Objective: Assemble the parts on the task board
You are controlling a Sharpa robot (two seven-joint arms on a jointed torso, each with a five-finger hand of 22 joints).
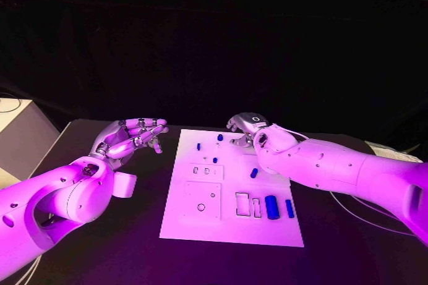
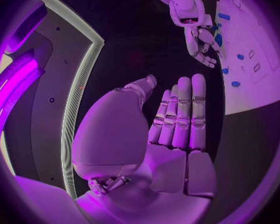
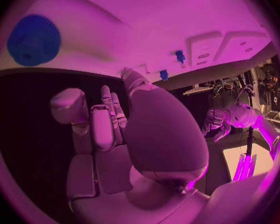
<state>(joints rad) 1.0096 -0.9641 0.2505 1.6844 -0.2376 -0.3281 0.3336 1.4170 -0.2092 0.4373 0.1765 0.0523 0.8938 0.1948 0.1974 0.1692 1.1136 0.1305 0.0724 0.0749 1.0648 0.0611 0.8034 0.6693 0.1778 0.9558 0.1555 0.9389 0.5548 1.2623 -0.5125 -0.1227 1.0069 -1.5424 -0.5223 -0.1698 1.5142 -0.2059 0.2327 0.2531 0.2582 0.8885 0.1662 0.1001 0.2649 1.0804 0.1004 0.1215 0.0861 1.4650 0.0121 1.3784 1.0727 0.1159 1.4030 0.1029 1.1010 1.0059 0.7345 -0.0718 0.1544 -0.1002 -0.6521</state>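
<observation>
I am watching the task board (image 1: 230, 229) lying flat in the middle of the black table (image 1: 107, 254), and I am placing everything else against it. My left hand (image 1: 133, 136) is hovering off the board's left edge, well clear of it, fingers stretched out side by side with nothing between them — the left wrist view is showing them straight and close together, thumb apart. My right hand (image 1: 248, 128) is hanging over the board's far right corner, fingers bent downward near the small parts there; I cannot tell whether they are pinching anything. The right forearm (image 1: 330, 167) is lying across the board's right edge and covering part of it.

On the board, two small blue pegs (image 1: 219, 137) are standing near the far edge just beside my right hand, another little one (image 1: 198, 146) is sitting further left, and a blue capsule-shaped piece (image 1: 254, 172) is lying near the middle. Toward the near right, a wide blue block (image 1: 272, 207) and a slimmer blue bar (image 1: 290, 208) are resting side by side, next to outlined rectangular slots (image 1: 242, 203). A blue gear (image 3: 33, 40) is showing in the right wrist view — lying flat on the board beyond my fingers.

A pale box (image 1: 22, 136) is standing off the table, far left of the board. I am reading no writing anywhere.
</observation>
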